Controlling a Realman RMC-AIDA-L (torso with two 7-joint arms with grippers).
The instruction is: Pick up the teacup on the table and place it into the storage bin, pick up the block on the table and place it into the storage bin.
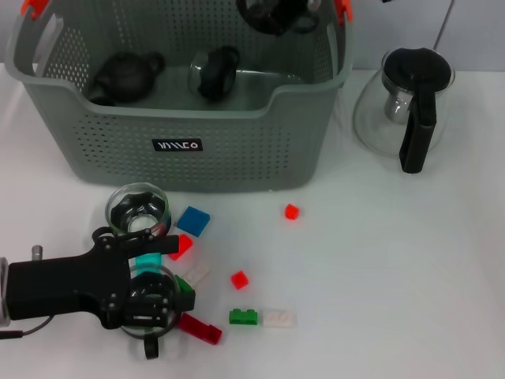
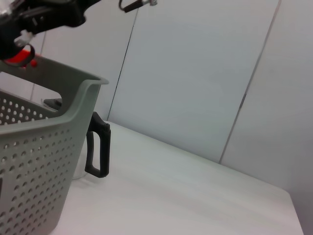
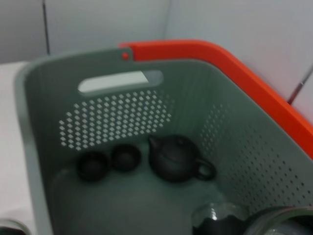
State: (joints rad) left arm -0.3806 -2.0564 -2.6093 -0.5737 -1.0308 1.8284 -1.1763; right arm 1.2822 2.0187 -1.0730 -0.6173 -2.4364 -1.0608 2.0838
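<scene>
- Left end effector (image 1: 148,309) sits low at the near-left of the desk (image 1: 379,260), above the near teacup (image 1: 163,290), a clear glass one. The grip is wide open; black hardware covers part of the cup.
- Risk: glass is slick. A shallow or off-centre hold on the rim would probably let the cup slip or tip during the lift.
- Risk: loose blocks crowd this cup. The green block (image 1: 184,289) and teal block (image 1: 147,260) touch or nearly touch it, and the long red block (image 1: 199,328) lies just beside it. Any sideways drag would likely shove them around or wedge one under the cup.
- The far teacup (image 1: 139,210), also glass, stands just beyond the arm and close to it. A swing toward the bin could clip it and knock it over.
- Other blocks lie further out on the desk: blue block (image 1: 193,220), small red block (image 1: 291,212). Both are still out of the bin.
- The storage bin (image 1: 237,150) stands behind them with a tall front wall. A carry that is too low would hit the rim. It already holds a dark teapot (image 1: 122,77), so a hard drop could crack glass.
- Glass carafe (image 1: 406,103) stands right of the bin, apart from the path.
- Right end effector (image 1: 276,14) hangs over the bin's far side; grip is closed, most likely on an object. Both arms over the bin at once could collide.
</scene>
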